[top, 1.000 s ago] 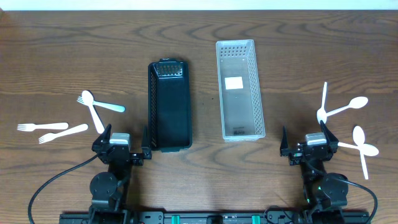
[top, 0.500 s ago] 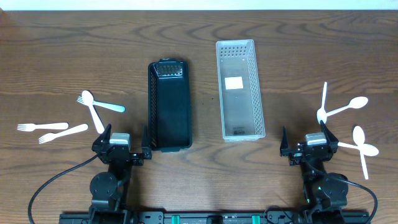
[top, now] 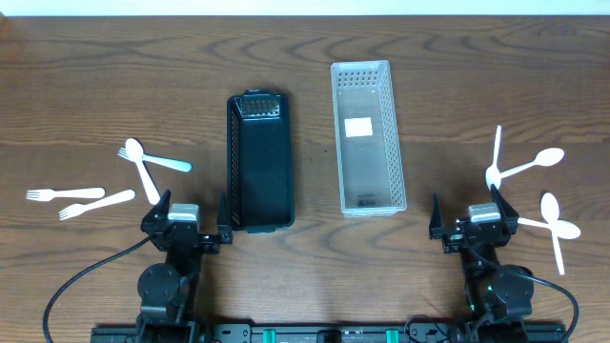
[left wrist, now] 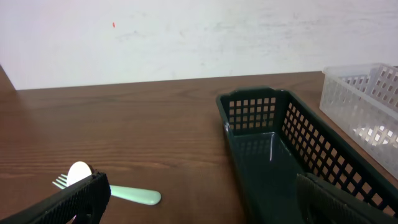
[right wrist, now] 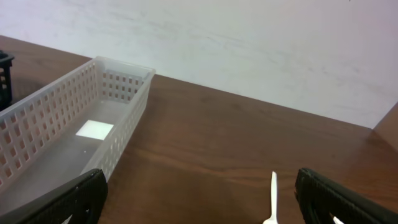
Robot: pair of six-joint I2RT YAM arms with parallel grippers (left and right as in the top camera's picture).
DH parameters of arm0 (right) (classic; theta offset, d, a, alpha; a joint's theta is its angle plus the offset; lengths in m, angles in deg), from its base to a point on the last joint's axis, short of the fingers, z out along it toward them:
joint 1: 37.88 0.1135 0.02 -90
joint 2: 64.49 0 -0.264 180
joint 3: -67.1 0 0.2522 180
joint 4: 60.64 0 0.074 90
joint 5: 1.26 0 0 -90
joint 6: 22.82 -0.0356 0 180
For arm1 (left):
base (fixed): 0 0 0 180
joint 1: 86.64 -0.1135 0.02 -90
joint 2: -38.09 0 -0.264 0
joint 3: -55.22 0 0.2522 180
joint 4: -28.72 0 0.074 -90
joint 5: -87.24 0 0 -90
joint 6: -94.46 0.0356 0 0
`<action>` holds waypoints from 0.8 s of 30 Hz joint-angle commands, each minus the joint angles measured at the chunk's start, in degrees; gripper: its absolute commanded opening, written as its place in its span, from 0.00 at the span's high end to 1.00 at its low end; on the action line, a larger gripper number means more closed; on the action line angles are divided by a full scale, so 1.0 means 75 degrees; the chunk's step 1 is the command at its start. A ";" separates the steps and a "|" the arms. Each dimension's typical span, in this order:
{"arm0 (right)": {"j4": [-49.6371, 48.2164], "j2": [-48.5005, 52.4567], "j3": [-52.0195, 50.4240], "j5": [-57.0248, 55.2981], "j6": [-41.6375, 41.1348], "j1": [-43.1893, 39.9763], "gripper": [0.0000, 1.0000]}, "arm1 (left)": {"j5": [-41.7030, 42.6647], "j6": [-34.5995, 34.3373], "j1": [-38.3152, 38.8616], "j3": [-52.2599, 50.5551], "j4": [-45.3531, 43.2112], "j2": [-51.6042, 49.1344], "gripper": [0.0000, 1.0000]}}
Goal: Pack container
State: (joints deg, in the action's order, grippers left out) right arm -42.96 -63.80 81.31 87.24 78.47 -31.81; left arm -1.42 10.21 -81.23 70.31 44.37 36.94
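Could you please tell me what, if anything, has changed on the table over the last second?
Nothing visibly changed. The left end effector and right end effector stay open and parked, holding nothing. The black basket and clear basket remain empty, and the left cutlery and right cutlery lie where they were.
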 commanded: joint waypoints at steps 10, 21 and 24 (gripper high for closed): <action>0.0029 -0.0041 -0.0017 0.0026 0.0102 -0.0012 0.01 | -0.0067 -0.0093 -0.0012 -0.0146 0.0286 -0.0029 0.02; 0.0044 0.0032 -0.0017 0.0052 -0.1513 -0.0015 0.01 | -0.0067 -0.0093 -0.0012 -0.0146 0.0283 -0.0029 0.02; 0.0035 0.0122 -0.0017 0.0134 -0.2713 -0.0012 0.01 | -0.0023 -0.0493 -0.0012 -0.0143 -0.0020 -0.0029 0.02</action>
State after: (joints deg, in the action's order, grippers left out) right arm -42.92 -63.52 81.31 87.46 69.80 -31.81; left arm -1.44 9.76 -81.23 70.28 43.89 36.94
